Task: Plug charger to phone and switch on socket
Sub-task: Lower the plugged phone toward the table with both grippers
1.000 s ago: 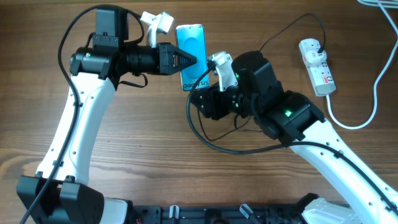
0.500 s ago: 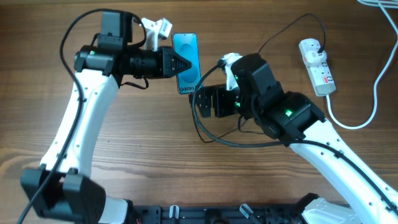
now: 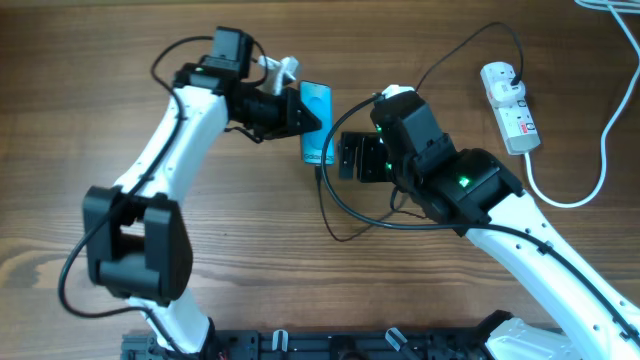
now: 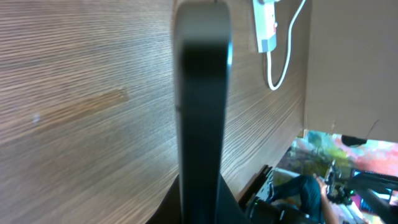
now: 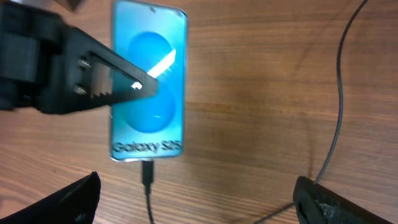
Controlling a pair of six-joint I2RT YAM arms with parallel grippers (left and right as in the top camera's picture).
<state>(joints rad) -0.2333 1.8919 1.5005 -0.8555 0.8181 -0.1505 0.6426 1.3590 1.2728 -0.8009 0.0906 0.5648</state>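
Note:
My left gripper [image 3: 303, 113] is shut on the phone [image 3: 318, 128] and holds it at the table's back middle. The right wrist view shows the phone's teal screen [image 5: 149, 118] with one left finger [image 5: 106, 78] across it. The charger's black plug [image 5: 147, 174] sits in the phone's lower end, and its thin cable [image 3: 323, 197] trails toward me. My right gripper [image 5: 205, 208] is wide open and empty, just short of the plug; it also shows in the overhead view [image 3: 342, 157]. In the left wrist view I see of the phone only its dark edge [image 4: 201, 112]. The white socket [image 3: 510, 105] lies at the far right.
A thick white cord [image 3: 600, 160] loops from the socket along the right edge. The thin black cable [image 3: 470, 40] arcs behind my right arm toward the socket. The socket and its cord also show in the left wrist view [image 4: 266, 28].
My left arm has come down and turned, carrying the phone with it. The cable now hangs from the phone's lower end. My right gripper has shifted slightly right.

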